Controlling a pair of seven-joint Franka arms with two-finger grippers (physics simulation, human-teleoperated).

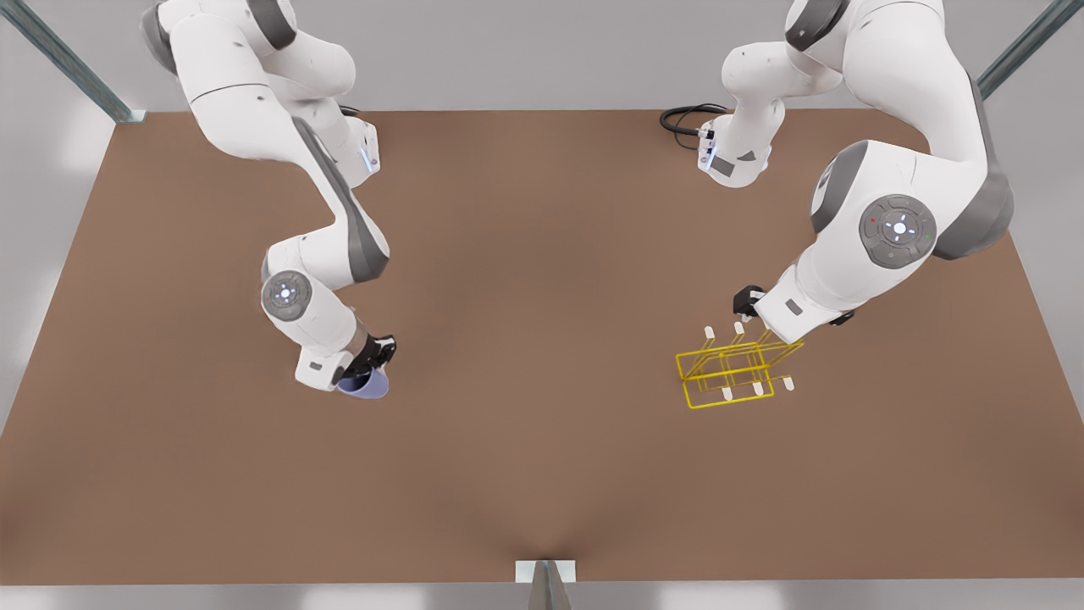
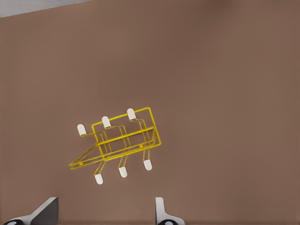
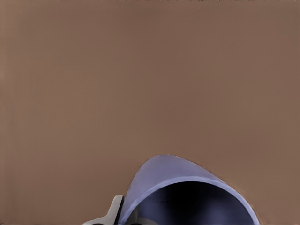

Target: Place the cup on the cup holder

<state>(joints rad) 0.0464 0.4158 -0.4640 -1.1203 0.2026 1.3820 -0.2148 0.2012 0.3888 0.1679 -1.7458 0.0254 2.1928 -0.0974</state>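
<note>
Front view: the right gripper (image 1: 370, 363), at that view's left, grips the cup (image 1: 364, 385) low over the brown surface (image 1: 542, 474). At its right, the left gripper (image 1: 750, 307) hangs beside the cup holder (image 1: 735, 373), partly hidden by its arm.

Left wrist view: fingers (image 2: 161, 211) spread apart, holder beyond them.

Right wrist view: the cup's dark mouth, cut off.

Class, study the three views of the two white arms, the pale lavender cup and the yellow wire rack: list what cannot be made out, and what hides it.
1. Pale lavender plastic cup: in the front view the right gripper covers its top; the right wrist view's edge cuts it off.
2. Right gripper's hold on the cup: fingers hidden there.
3. Yellow wire rack with white-tipped prongs: the left gripper overlaps its far side in the front view.
4. Left gripper: the left wrist view's edge cuts its fingers.
</note>
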